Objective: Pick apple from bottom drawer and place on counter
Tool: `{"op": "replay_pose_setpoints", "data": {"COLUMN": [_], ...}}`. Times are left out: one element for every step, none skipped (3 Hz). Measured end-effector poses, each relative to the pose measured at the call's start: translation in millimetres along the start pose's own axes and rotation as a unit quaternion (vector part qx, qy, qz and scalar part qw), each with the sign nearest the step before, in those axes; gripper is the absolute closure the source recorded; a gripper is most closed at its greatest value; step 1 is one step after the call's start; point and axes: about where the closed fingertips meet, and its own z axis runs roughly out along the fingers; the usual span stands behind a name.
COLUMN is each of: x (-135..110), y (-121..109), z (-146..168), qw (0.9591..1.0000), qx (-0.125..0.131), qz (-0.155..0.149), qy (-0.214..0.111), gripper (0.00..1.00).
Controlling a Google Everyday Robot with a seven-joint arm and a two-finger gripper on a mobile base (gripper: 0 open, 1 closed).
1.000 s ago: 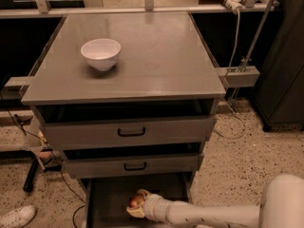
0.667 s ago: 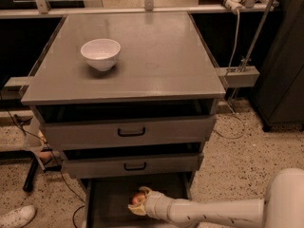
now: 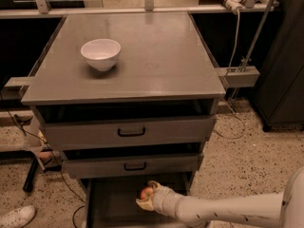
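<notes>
The apple (image 3: 145,193) is small, red with orange-yellow patches, and sits between my gripper's fingers inside the open bottom drawer (image 3: 107,205). My gripper (image 3: 147,195) reaches in from the lower right on a long white arm and is shut on the apple, just above the drawer's grey floor and below the middle drawer's front. The counter (image 3: 161,56) is the broad grey top of the cabinet, well above the gripper.
A white bowl (image 3: 100,54) stands on the counter's left part. Two shallower drawers with black handles (image 3: 131,132) stand slightly out above the bottom drawer. A white shoe (image 3: 16,216) lies on the speckled floor at lower left. Cables hang at right.
The gripper with the apple has shifted slightly to the right and up inside the bottom drawer. The camera view has not shifted.
</notes>
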Motion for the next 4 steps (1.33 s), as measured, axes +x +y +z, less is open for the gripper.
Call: {"op": "replay_pose_setpoints", "data": {"x": [-4.5,-18.5,-51.8,-83.4], "y": [-2.5,-10.8,-19.7,-27.9], "z": [-2.9,-11.5,-41.4,-79.8], "qw": [1.0000,0.9999,0.9990,0.9967], "qx": [0.002,0.012,0.044,0.081], "qz": [-0.005,-0.008,0.006,0.001], "qy": [-0.001,-0.001,-0.008,-0.002], "gripper": [1.00,1.00,1.00,1.00]}}
